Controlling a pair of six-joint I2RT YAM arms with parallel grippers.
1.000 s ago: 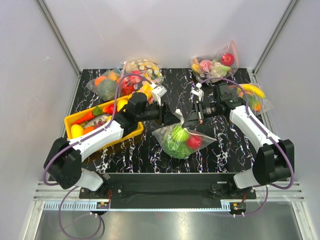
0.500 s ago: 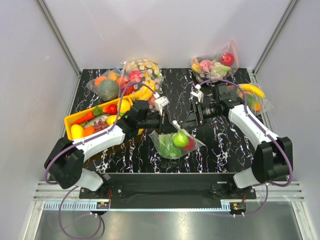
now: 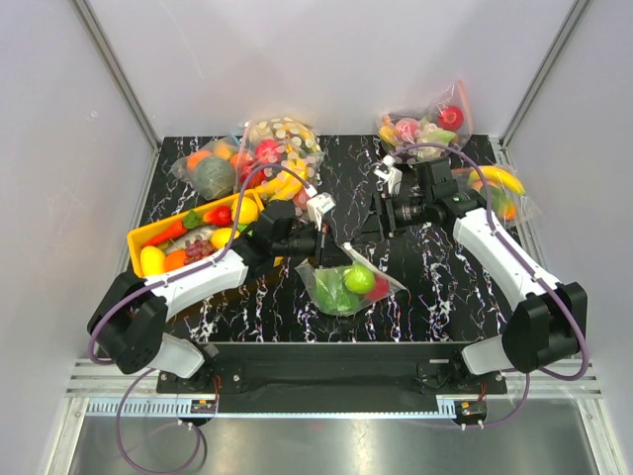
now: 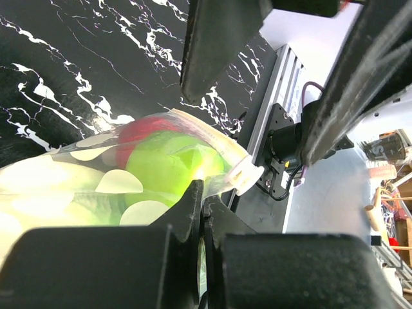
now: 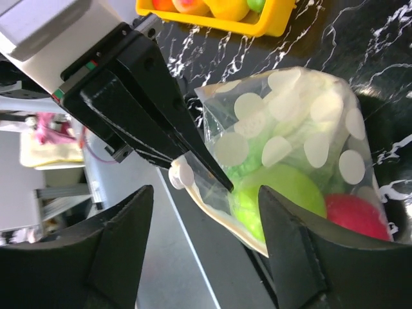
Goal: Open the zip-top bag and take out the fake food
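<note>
Crinkly, clear, white-dotted zip-top bag [image 3: 331, 297] lies mid-table [image 3: 445, 287] on black marbled veneer, glossy rounded fake food [image 3: 359, 279] inside. Left gripper [image 4: 201, 193] pinches its rim; right gripper [image 5: 203, 193] is released.

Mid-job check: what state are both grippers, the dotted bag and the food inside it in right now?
left gripper: shut, pinching the zip-top bag's edge.
right gripper: open, gripping nothing.
zip-top bag: held at one edge by the left gripper; cannot tell whether the zip is open.
green apple: inside the bag.
red fruit: inside the bag.
lettuce: inside the bag.
</note>
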